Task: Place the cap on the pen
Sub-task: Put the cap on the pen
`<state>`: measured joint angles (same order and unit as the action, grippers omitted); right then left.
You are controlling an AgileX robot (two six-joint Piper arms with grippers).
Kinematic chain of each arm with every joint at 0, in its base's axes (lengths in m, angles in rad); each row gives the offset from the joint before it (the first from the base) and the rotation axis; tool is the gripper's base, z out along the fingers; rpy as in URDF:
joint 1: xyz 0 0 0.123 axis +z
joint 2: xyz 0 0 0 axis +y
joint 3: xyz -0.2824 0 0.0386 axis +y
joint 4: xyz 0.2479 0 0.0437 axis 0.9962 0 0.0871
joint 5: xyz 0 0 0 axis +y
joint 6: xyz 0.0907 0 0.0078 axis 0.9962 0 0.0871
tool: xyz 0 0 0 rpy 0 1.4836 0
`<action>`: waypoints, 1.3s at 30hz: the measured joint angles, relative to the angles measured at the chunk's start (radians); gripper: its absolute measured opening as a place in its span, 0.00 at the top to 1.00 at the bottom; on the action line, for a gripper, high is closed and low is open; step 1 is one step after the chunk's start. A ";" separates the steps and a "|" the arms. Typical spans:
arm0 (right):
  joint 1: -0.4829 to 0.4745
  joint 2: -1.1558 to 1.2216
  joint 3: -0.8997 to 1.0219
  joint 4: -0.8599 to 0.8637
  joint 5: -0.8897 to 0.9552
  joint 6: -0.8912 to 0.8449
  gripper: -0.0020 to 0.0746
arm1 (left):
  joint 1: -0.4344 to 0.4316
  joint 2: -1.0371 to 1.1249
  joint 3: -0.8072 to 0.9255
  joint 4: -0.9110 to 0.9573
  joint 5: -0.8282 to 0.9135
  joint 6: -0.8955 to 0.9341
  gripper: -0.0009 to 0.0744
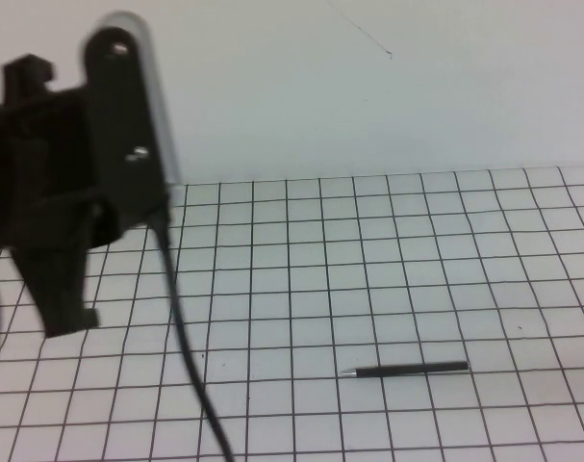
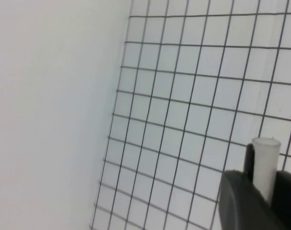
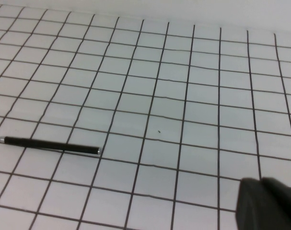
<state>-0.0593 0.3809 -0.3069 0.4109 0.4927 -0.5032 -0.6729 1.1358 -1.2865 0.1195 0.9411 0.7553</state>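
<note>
Misalignment is being risked: the cap (image 2: 266, 165), a pale translucent tube pinched in the left gripper (image 2: 260, 191) raised over the grid mat's (image 1: 388, 289) left side, could slip or tilt when being brought onto the tip. The right gripper (image 3: 267, 203), pressed together and empty, is being kept near the mat. The pen (image 1: 412, 370) is lying flat, uncapped, right of centre, tip pointing left.

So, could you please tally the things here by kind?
Pen: 1, lying on the grid mat.
Pale tube: 1, gripped in the raised left end effector.
End effectors: 2; right end effector shut, above the mat.
Total: 4.
</note>
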 joint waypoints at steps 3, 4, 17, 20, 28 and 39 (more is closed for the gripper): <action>0.000 0.000 0.000 0.033 0.008 -0.025 0.98 | 0.000 -0.065 0.000 0.006 0.058 -0.029 0.88; 0.000 0.000 0.000 0.060 0.015 -0.065 0.98 | 0.000 -0.084 0.000 0.007 0.083 -0.029 0.88; 0.000 0.000 0.000 0.306 0.076 -0.404 0.98 | 0.000 -0.369 0.202 0.005 0.244 -0.038 0.88; 0.000 0.002 0.000 0.306 0.092 -0.423 0.98 | 0.000 -0.441 0.297 -0.011 0.209 -0.078 0.88; 0.000 0.111 -0.003 0.337 0.157 -0.511 0.98 | 0.000 -0.571 0.559 -0.076 0.052 -0.108 0.88; 0.000 0.425 -0.223 0.344 0.315 -0.656 0.98 | 0.000 -0.594 0.699 -0.158 -0.102 -0.200 0.88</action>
<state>-0.0593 0.8060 -0.5295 0.7549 0.8080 -1.1592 -0.6729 0.5414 -0.5877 -0.0384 0.8387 0.5553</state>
